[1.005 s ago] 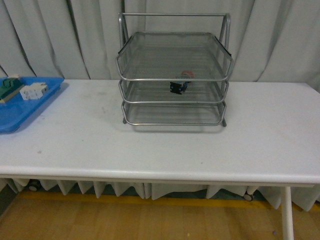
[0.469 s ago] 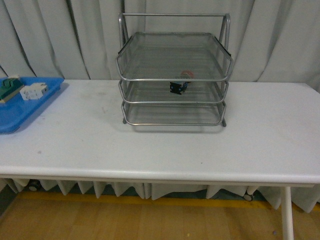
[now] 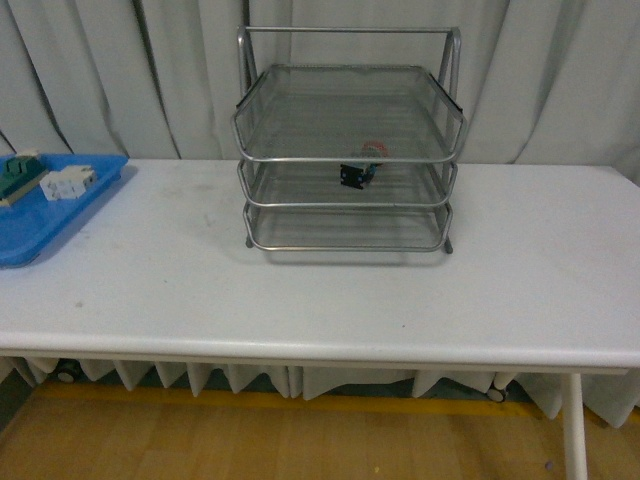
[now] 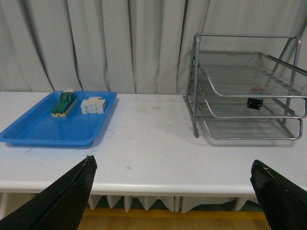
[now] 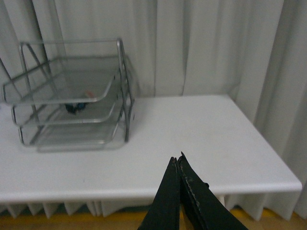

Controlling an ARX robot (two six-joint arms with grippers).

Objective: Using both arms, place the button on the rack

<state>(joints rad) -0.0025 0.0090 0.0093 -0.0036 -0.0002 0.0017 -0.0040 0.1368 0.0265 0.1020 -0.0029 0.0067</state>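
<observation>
Nothing has shifted over the last second: the button (image 3: 356, 172) sits on the rack's (image 3: 348, 158) middle shelf, just right of centre. My left gripper (image 4: 172, 191) is spread wide, my right gripper (image 5: 178, 163) pinched together, both empty. The placing looks done.

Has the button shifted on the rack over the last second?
No. In the front view the button sits at the same spot on the middle shelf of the rack, just behind that shelf's front rail, right of centre.
</observation>
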